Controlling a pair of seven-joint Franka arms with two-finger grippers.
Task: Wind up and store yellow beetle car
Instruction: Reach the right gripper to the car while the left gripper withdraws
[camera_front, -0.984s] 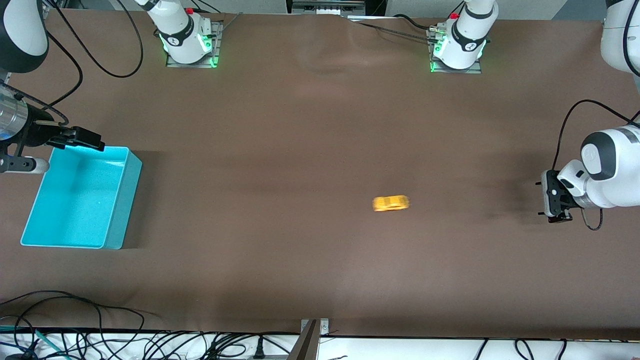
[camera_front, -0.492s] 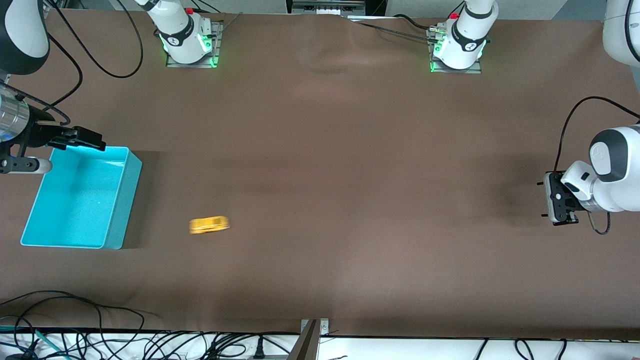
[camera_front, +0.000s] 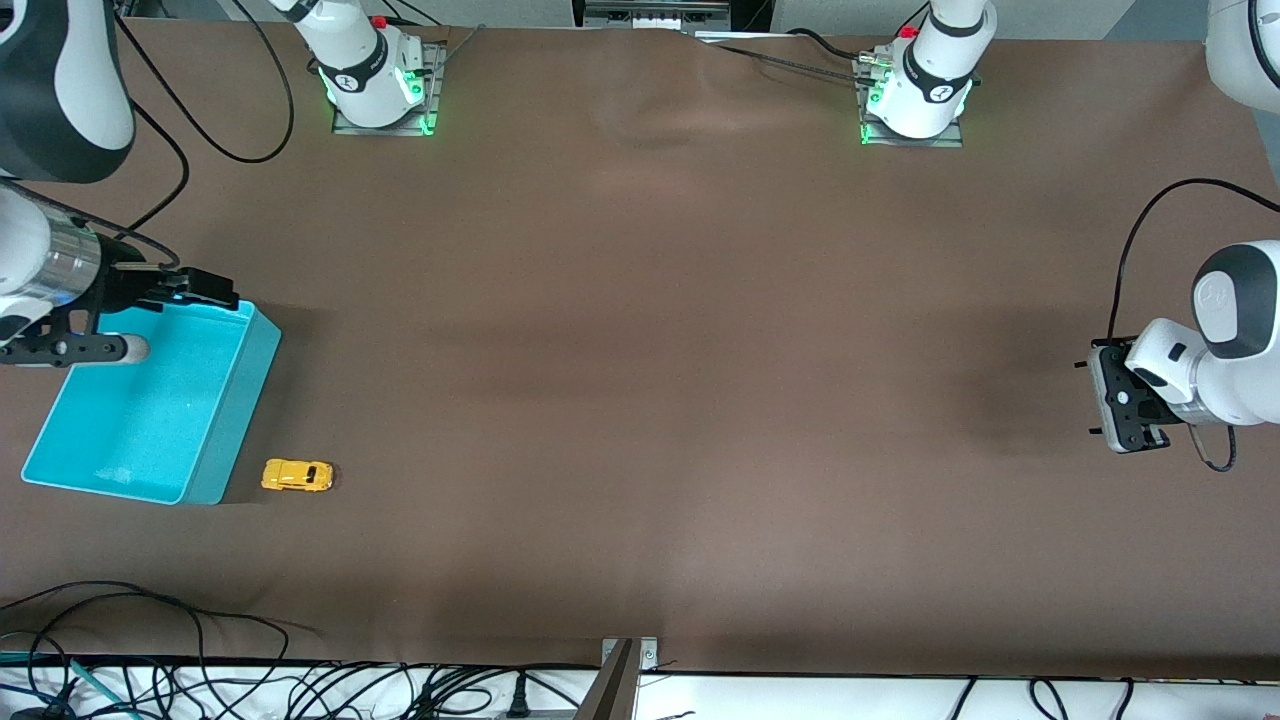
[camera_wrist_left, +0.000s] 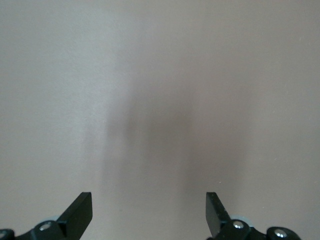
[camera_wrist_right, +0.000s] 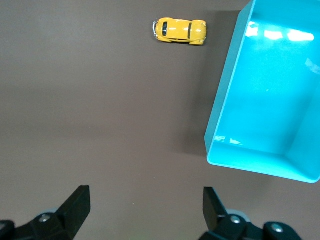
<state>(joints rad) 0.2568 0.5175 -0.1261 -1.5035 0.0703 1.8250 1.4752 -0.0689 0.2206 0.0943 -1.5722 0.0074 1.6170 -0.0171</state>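
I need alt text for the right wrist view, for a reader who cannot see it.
A yellow beetle car stands on the brown table, just beside the outer wall of an empty turquoise bin. The open right gripper hangs above bare table, holding nothing.

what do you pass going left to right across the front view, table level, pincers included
right pincer over the turquoise bin's corner nearest the right arm's base → yellow beetle car on the table beside the bin → bare brown table → left pincer, open, at the left arm's end
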